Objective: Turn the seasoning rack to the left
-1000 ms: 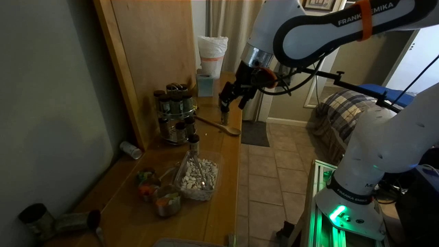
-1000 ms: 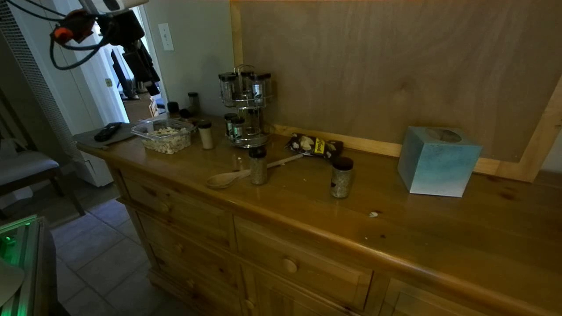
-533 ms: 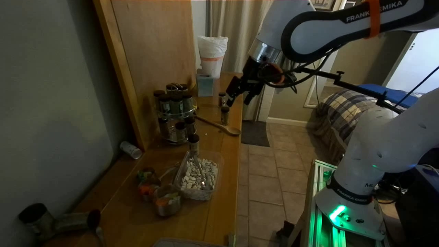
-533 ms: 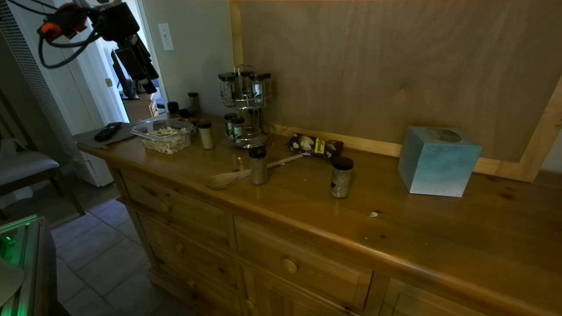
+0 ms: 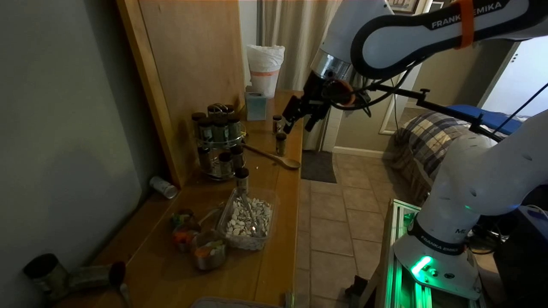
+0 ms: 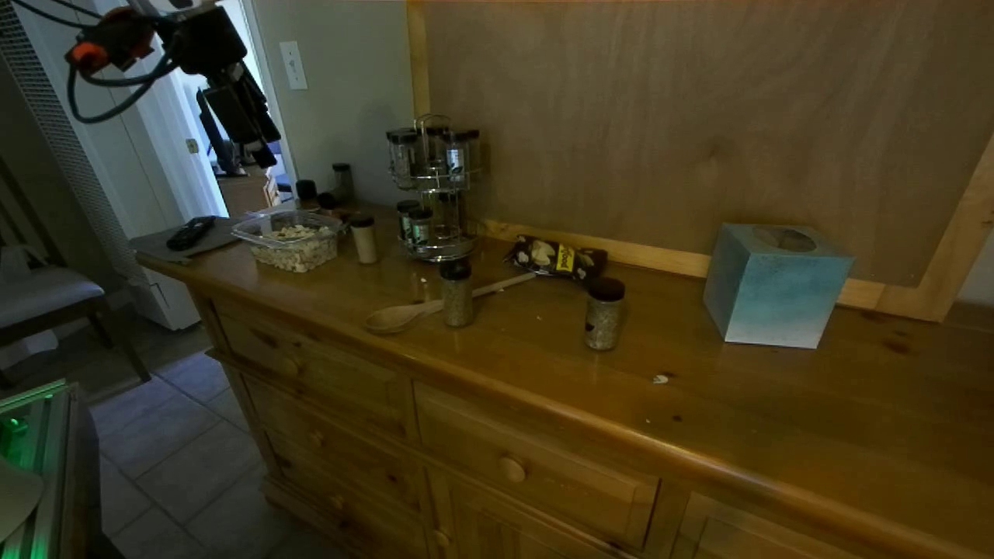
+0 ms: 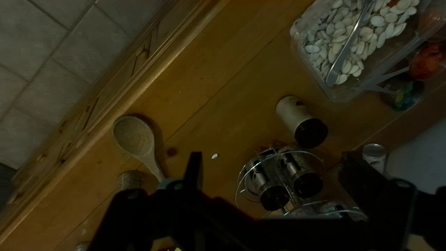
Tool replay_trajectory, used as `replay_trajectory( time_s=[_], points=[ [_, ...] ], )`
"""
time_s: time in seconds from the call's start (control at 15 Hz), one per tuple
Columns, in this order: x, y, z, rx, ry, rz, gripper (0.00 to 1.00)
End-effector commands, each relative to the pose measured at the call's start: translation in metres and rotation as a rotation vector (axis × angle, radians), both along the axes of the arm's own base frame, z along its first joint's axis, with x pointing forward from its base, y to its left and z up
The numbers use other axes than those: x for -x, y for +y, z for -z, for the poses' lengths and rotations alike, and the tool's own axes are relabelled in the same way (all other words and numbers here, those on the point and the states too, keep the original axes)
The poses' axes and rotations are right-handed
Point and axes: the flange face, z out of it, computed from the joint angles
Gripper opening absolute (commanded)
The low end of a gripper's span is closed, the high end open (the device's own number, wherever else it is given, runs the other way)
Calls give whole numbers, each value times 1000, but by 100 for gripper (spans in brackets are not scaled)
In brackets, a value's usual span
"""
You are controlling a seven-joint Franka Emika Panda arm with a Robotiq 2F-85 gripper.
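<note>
The claw (image 5: 298,127) hung in the air, its fingers (image 7: 193,170) spread wide, well apart from the seasoning rack (image 6: 444,251). That stood upright on the tabletop (image 6: 776,419) near a wooden panel (image 6: 660,140), with dark-lidded jars (image 6: 457,157) on both tiers; in the wrist view it showed beyond the gap between the fingers. A pale jar (image 7: 292,112) stood just beside it, toward a clear tub (image 7: 334,96) of seeds (image 7: 339,33). A wooden spoon (image 6: 394,318) lay near a filled jar (image 6: 457,301); farther along were a dark packet (image 6: 536,253) and a blue box (image 6: 776,295).
</note>
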Motion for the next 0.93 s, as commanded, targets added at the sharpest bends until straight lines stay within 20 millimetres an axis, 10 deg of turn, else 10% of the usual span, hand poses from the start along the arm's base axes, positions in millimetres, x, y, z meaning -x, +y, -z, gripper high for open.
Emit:
replay_trajectory(
  time_s=[0.0, 0.4, 0.87],
  points=[
    [3, -22, -9, -2, -3, 71, 100],
    [11, -91, -31, -51, -91, 184, 100],
    [-7, -145, -12, -103, -202, 161, 100]
  ],
)
